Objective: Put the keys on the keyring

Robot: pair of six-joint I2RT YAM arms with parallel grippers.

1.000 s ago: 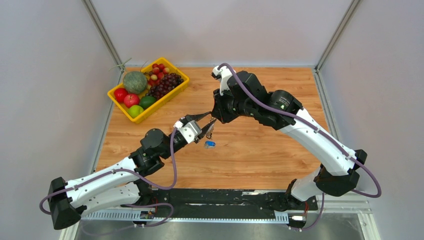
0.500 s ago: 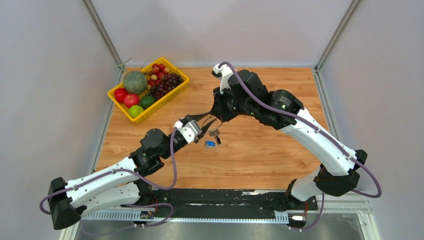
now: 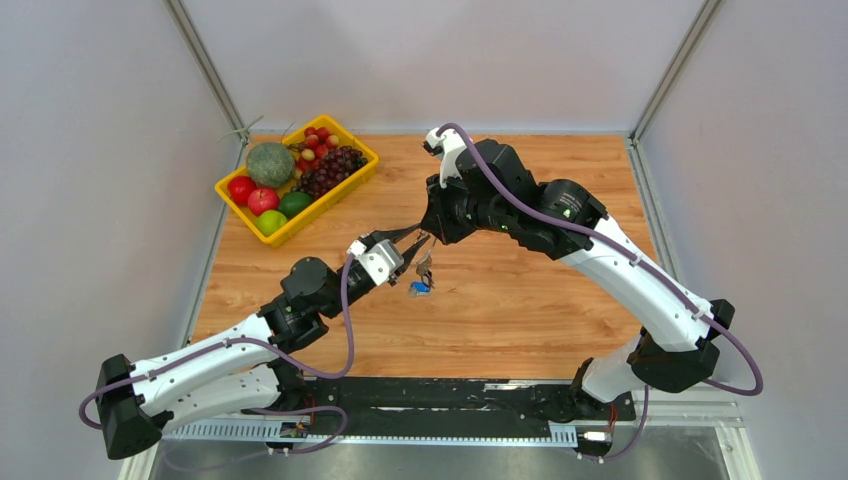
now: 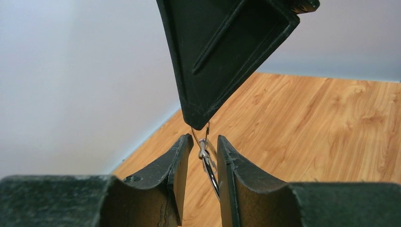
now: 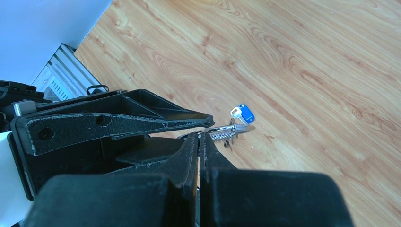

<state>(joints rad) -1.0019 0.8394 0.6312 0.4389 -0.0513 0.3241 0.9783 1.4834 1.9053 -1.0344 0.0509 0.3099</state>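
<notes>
From above, the blue key lies on the desk, near its middle. Left camera: my left fingers are narrow, with the ring upright between them. Right camera: my right fingers pinch the ring, and the key lies just past them.

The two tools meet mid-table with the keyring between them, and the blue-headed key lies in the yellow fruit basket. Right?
No. The blue-headed key lies on the wooden table, outside the yellow fruit basket, as the top external view shows; the rest holds.
</notes>
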